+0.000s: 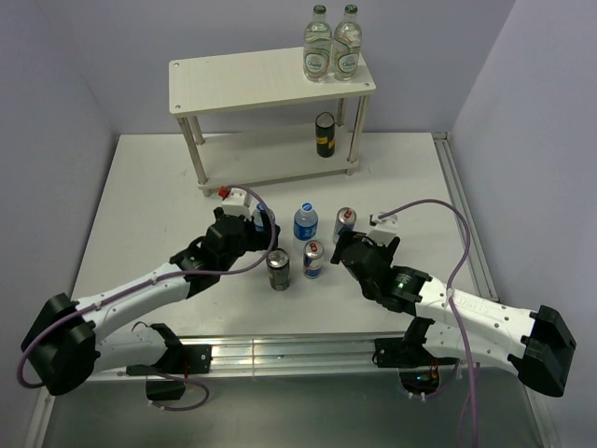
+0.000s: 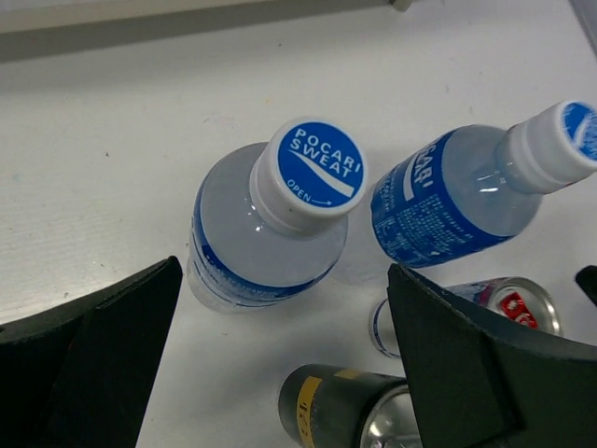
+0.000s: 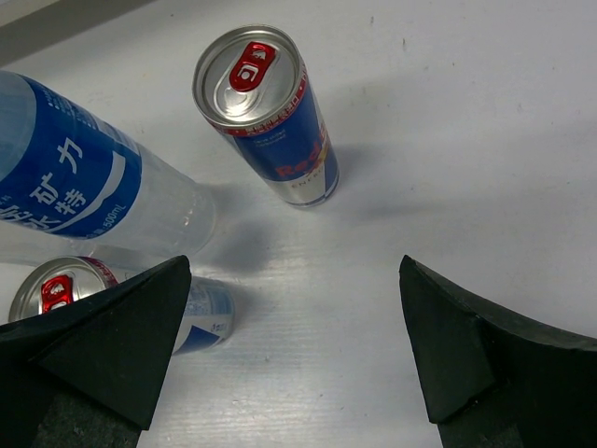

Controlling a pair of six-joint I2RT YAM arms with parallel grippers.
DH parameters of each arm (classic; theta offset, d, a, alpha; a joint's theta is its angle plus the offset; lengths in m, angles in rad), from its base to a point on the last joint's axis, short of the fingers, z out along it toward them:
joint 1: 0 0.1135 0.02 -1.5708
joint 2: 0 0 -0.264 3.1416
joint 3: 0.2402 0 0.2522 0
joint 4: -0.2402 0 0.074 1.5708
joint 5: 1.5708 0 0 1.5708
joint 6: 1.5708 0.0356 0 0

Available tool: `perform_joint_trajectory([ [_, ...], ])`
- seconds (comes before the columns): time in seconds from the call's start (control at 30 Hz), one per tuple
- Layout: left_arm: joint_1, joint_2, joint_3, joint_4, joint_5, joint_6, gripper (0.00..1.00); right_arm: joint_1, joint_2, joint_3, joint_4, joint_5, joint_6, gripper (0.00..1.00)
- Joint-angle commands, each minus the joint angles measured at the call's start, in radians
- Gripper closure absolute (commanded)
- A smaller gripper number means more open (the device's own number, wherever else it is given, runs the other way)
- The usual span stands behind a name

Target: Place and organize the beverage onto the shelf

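Observation:
The cream shelf (image 1: 242,79) stands at the back. One dark yellow-banded can (image 1: 325,133) stands on its lower board at the right. On the table stand two blue-capped water bottles (image 1: 265,220) (image 1: 305,224), two blue-and-silver cans (image 1: 344,224) (image 1: 313,259) and a second dark can (image 1: 278,270). My left gripper (image 1: 254,229) is open beside the left bottle. In the left wrist view the gripper (image 2: 284,280) is open, with that bottle (image 2: 270,224) just ahead of the fingertips. My right gripper (image 1: 347,250) is open and empty, and in its wrist view (image 3: 294,271) a blue-and-silver can (image 3: 266,112) stands ahead.
Two clear green-capped bottles (image 1: 330,45) stand at the right end of the shelf's top board. White walls enclose the table on the left, back and right. In the left wrist view, the other bottle (image 2: 466,191), a can (image 2: 508,303) and the dark can (image 2: 345,406) crowd the right side.

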Motion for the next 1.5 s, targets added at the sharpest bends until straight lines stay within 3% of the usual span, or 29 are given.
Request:
perform_joint_trajectory([
  [0.0, -0.005, 0.068, 0.026, 0.103, -0.011, 0.022, 0.01, 0.005, -0.01, -0.012, 0.03, 0.033, -0.008, 0.0],
  [0.23, -0.005, 0.191, 0.031, 0.182, -0.097, 0.016, 0.01, 0.005, -0.034, -0.032, 0.044, 0.03, -0.016, 0.0],
  [0.33, -0.006, 0.223, 0.031, 0.213, -0.144, 0.012, 0.09, 0.005, -0.039, -0.035, 0.049, 0.029, -0.021, 0.0],
  [0.43, -0.006, 0.252, 0.042, 0.216, -0.167, 0.018, 0.4, 0.003, -0.042, -0.04, 0.057, 0.029, -0.025, 0.0],
  [0.47, -0.005, 0.26, 0.064, 0.206, -0.173, 0.019, 0.68, 0.005, -0.042, -0.041, 0.06, 0.029, -0.025, 0.0],
  [0.53, -0.005, 0.263, 0.097, 0.177, -0.181, 0.027, 0.84, 0.003, -0.043, -0.043, 0.063, 0.027, -0.027, 0.0],
  [0.57, -0.005, 0.257, 0.106, 0.163, -0.183, 0.03, 0.98, 0.005, -0.045, -0.043, 0.063, 0.03, -0.027, 0.0],
  [0.7, -0.012, 0.141, 0.196, 0.0, -0.221, 0.021, 1.0, 0.005, -0.057, -0.051, 0.066, 0.029, -0.028, 0.0],
  [0.8, -0.011, 0.073, 0.345, -0.184, -0.27, 0.048, 1.0, 0.003, -0.063, -0.058, 0.072, 0.029, -0.033, 0.0],
  [1.1, -0.009, 0.126, 1.042, -0.517, -0.397, 0.243, 1.0, 0.005, -0.069, -0.066, 0.092, 0.03, -0.041, 0.0],
  [1.27, 0.014, 0.232, 1.304, -0.511, -0.431, 0.398, 1.0, 0.006, -0.075, -0.069, 0.095, 0.029, -0.045, 0.0],
  [1.47, 0.141, 0.398, 1.506, -0.485, -0.338, 0.408, 1.0, 0.006, -0.095, -0.08, 0.101, 0.022, -0.05, 0.0],
])
